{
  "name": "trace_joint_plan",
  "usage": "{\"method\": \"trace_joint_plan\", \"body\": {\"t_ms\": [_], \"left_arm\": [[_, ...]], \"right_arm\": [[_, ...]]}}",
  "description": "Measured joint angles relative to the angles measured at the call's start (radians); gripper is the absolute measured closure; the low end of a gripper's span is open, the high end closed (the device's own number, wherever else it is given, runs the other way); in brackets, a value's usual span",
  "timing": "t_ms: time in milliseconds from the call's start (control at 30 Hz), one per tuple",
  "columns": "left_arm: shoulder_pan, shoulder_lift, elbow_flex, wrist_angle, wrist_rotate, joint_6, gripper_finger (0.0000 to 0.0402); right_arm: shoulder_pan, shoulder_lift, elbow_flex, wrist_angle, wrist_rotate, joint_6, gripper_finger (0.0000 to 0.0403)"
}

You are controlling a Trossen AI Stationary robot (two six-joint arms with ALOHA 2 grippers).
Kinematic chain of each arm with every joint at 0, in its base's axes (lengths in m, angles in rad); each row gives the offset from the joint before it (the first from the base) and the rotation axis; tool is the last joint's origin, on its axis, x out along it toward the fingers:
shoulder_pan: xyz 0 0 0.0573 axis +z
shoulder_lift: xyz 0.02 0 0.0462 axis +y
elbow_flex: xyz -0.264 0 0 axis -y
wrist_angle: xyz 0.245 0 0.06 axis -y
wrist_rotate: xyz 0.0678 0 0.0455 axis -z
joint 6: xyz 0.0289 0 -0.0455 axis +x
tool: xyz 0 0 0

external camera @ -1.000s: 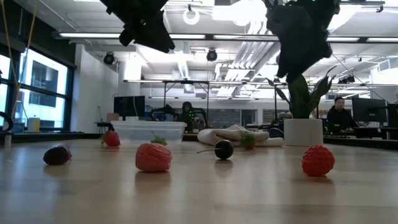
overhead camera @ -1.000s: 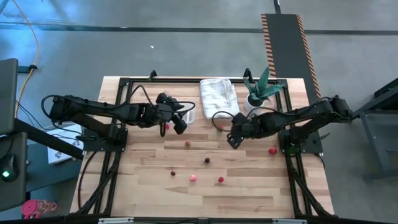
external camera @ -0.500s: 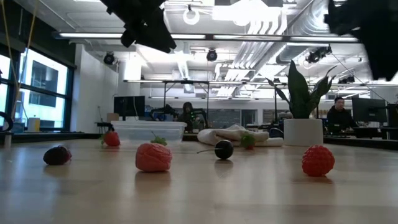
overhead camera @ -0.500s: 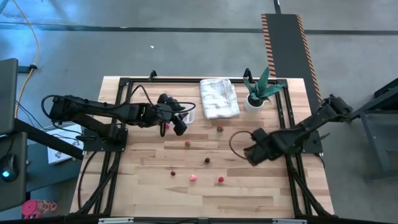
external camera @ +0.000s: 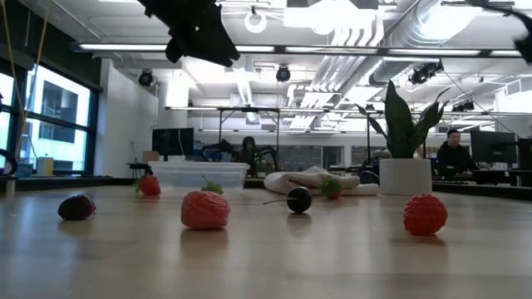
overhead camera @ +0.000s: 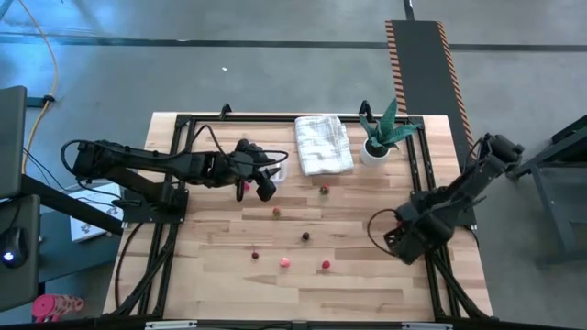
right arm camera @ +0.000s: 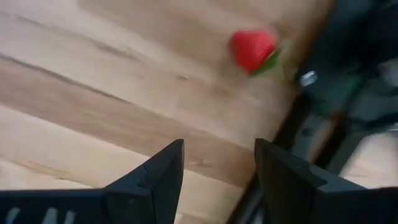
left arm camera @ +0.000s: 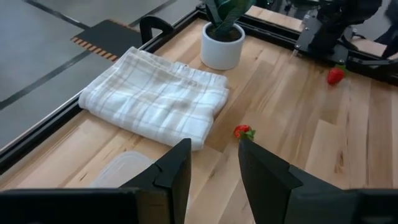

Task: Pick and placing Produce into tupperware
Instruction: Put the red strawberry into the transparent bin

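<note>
High view: left tool (overhead camera: 266,186) hangs by the tupperware (overhead camera: 275,170), fingers apart and empty; right tool (overhead camera: 396,240), also released, hangs above a strawberry (right arm camera: 254,49).

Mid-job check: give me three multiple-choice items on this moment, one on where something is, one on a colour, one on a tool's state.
1. Where is the right tool?
A. Over the folded towel
B. At the table's right edge, near the front
C. Above the tub

2. What colour is the fruit in the right wrist view?
A. Red
B. Yellow
C. Blue

3. How do the left tool's fingers stand?
A. Shut on a berry
B. Shut on the towel
C. Open, holding nothing

Answers:
1. B: the high view shows it low on the right side, far from the towel and the clear tub.
2. A: the strawberry is red with a green leaf, lying on the wood.
3. C: the left wrist view shows bare table in the gap between the two fingers.
</note>
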Motion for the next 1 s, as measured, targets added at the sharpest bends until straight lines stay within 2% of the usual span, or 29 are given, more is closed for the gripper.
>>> {"method": "trace_joint_plan", "body": {"t_ms": [167, 433, 500, 600, 733, 900, 1000], "left_arm": [[0.000, 0.000, 0.000, 0.000, 0.000, -0.023, 0.0277], [0.000, 0.000, 0.000, 0.026, -0.009, -0.029, 0.0277], [0.000, 0.000, 0.000, 0.053, -0.009, -0.029, 0.0277], [0.000, 0.000, 0.000, 0.072, -0.010, -0.030, 0.0277], [0.000, 0.000, 0.000, 0.072, -0.010, -0.029, 0.0277], [0.000, 0.000, 0.000, 0.071, -0.010, -0.029, 0.0277], [0.000, 0.000, 0.000, 0.070, -0.009, -0.029, 0.0277]], "right_arm": [[0.030, -0.113, -0.156, 0.091, -0.007, 0.061, 0.0215], [0.037, -0.109, -0.143, 0.108, -0.005, 0.066, 0.0234], [0.016, -0.109, -0.139, 0.126, 0.027, 0.080, 0.0242], [-0.035, -0.109, -0.104, 0.180, 0.143, 0.062, 0.0249], [-0.145, -0.109, -0.038, 0.256, 0.273, -0.124, 0.0250], [-0.351, -0.097, 0.002, 0.349, 0.280, -0.448, 0.0251], [-0.478, -0.059, 0.003, 0.452, 0.232, -0.628, 0.0251]]}}
